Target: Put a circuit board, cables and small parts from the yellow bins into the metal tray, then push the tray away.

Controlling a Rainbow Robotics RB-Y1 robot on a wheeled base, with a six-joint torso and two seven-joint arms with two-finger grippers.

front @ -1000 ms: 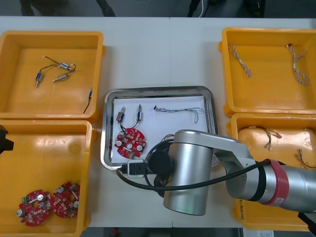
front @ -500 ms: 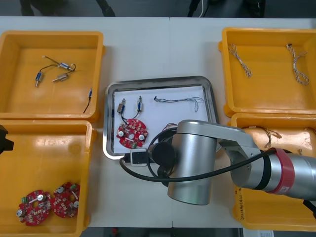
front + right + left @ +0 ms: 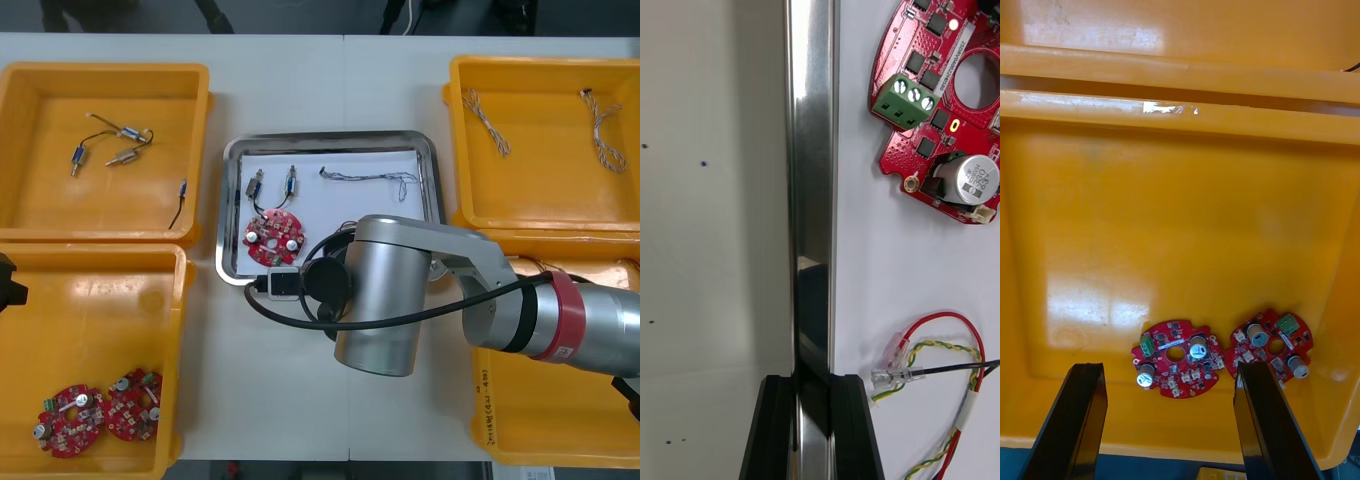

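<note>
At the middle of the table, between the yellow bins (image 3: 100, 250), sits the metal tray (image 3: 330, 137). My right gripper (image 3: 812, 381) is clenched on its near rim, one black finger outside the shiny lip and one inside on the white lining.

Inside the tray a round red circuit board (image 3: 272, 237) lies toward the near-left corner, with two small metal parts (image 3: 258, 186) beyond it. A thin twisted cable (image 3: 365, 178) runs along the far edge, and a red and yellow cable (image 3: 940, 352) lies just beside my inner finger.

I judge the tray stiff, light and slippery, polished metal that could skate or swing on the table, so the rim is the place to hold. Its load is loose and would slide if jolted. The board looks fragile, with a green terminal block and a silver capacitor standing proud.

White print on the board and a label (image 3: 483, 400) on the near-right bin (image 3: 540, 440) are too small to read.

My left gripper (image 3: 1169, 367) hangs released, fingers apart, over two spare boards (image 3: 1176, 358) in the near-left bin (image 3: 1180, 225).
</note>
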